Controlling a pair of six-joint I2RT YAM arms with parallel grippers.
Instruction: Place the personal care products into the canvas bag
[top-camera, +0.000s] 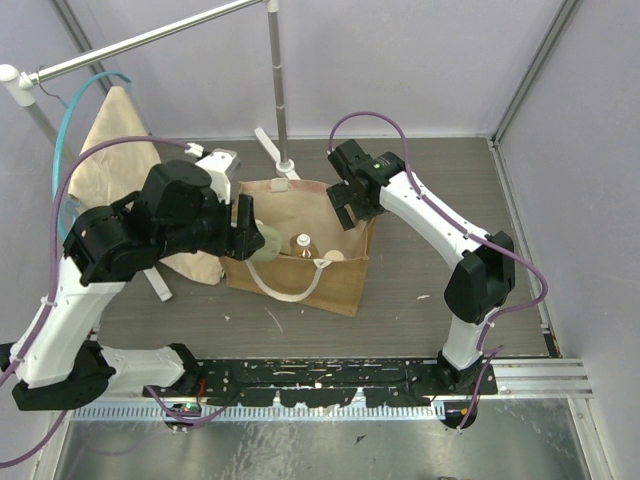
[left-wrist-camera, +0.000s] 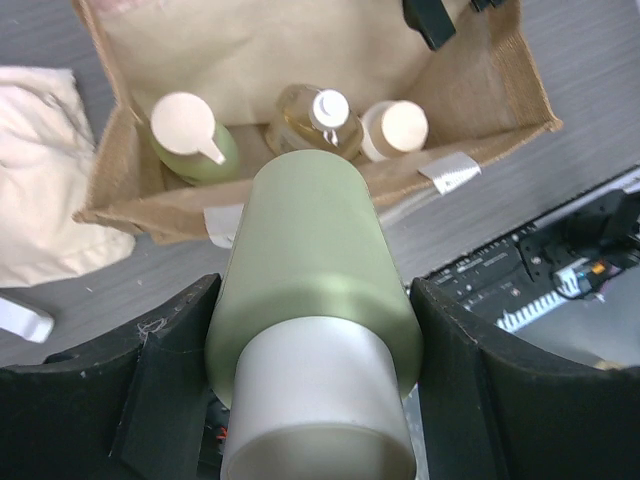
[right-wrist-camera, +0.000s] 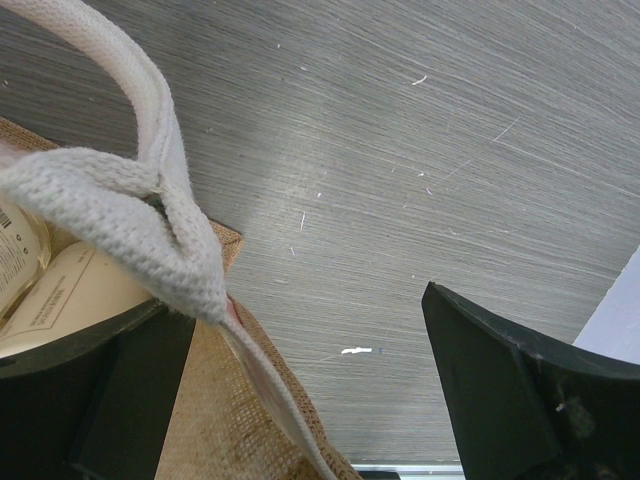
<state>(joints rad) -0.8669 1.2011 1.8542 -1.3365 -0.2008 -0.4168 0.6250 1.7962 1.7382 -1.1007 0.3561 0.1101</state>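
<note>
The left gripper (left-wrist-camera: 315, 340), jaws half-open, clamps a green bottle (left-wrist-camera: 310, 250) over the left end of the bag (top-camera: 300, 285). The right gripper (right-wrist-camera: 300, 350) gapes wide astride the far-right rim, holding nothing. A second green bottle (left-wrist-camera: 195, 140), the amber bottle (left-wrist-camera: 310, 120) and the cream bottle (left-wrist-camera: 395, 128) already sit inside, so likely only this drop remains.

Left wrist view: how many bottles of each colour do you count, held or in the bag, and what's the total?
Pale green: 2, the held bottle in the left gripper and the green bottle in the bag
Amber bottle: 1
Cream bottle: 1
Total: 4
</note>
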